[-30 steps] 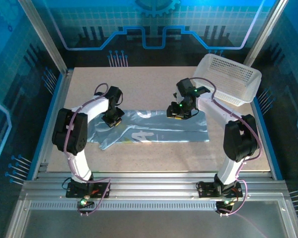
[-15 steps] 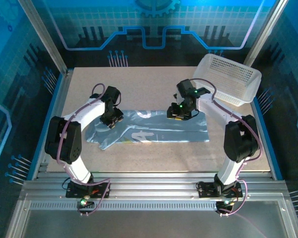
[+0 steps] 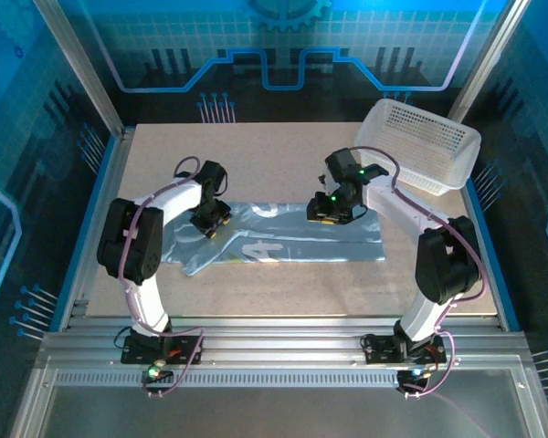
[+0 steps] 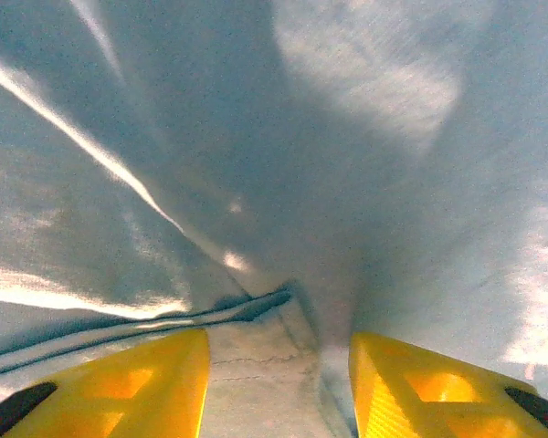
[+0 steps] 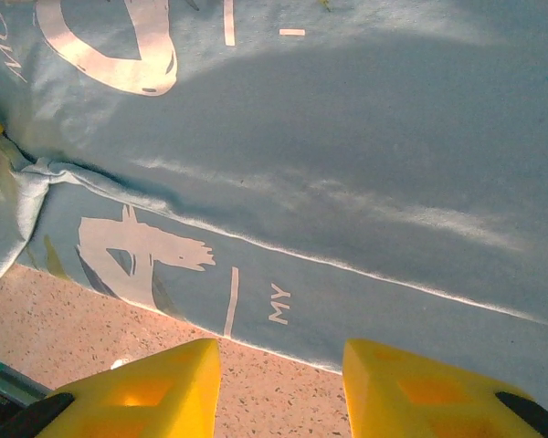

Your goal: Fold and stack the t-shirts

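Left pincer (image 4: 279, 345) first: my two yellow fingers stand parted, low against the t-shirt (image 4: 365, 137), with a stitched hem and a pale strip of cloth lying in the gap between them, and they clamp nothing. From above, that pincer (image 3: 211, 222) points down onto the shirt's left end, my left elbow raised out to the left and the white forearm reaching in toward the middle of the table (image 3: 283, 155). My right pincer (image 5: 281, 354) is parted too and grips nothing; it hangs above the cloth, so past its fingers I see the white block letters, a long fold line and the speckled tabletop (image 5: 91, 338) at the near hem. Overhead, it (image 3: 329, 210) sits over the far edge of the shirt, right of the middle, my right elbow bent out at the right side and the forearm slanting up and leftward. The t-shirt (image 3: 283, 239) lies flat as a long band across the middle of the table, its left end rumpled beside my left wrist. A white lattice basket (image 3: 420, 146) stands tilted at the far right corner, apart from the shirt, just behind my right forearm.
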Tool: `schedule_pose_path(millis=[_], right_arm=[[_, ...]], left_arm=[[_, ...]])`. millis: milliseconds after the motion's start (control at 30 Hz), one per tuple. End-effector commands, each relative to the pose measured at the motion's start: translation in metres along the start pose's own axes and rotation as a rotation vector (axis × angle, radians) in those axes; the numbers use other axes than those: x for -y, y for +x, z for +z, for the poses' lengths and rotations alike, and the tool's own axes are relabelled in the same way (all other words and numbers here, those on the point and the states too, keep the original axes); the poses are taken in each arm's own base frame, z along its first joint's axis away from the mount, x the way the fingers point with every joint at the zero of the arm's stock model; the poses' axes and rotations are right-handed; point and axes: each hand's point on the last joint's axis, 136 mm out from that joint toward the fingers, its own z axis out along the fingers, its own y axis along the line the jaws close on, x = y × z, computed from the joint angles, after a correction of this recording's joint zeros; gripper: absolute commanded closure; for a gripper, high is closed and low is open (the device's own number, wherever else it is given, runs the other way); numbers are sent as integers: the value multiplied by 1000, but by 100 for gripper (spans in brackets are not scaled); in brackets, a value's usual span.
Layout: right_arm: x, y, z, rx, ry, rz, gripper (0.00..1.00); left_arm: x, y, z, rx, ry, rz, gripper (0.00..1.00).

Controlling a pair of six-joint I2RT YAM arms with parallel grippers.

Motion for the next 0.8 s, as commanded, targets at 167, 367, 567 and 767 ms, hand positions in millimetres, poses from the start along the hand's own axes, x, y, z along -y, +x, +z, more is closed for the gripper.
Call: schedule_pose_path(millis=[167,367,567,767], right_arm=[[-6,8,-3,-6,-19,-15,59],[-6,6,-3,-2,-19,-11,59],[-7,6,-4,5,-21,-10,59],[-10,7,-5,6,-34,-12,59]], left_arm=[[-9,0,6,-6,-54,-34,61],[-12,0,9,-11,-67,-21,72],[-13,-1,2,7,-60,-18,84],[-15,3,-9,11,-46,-11,100]])
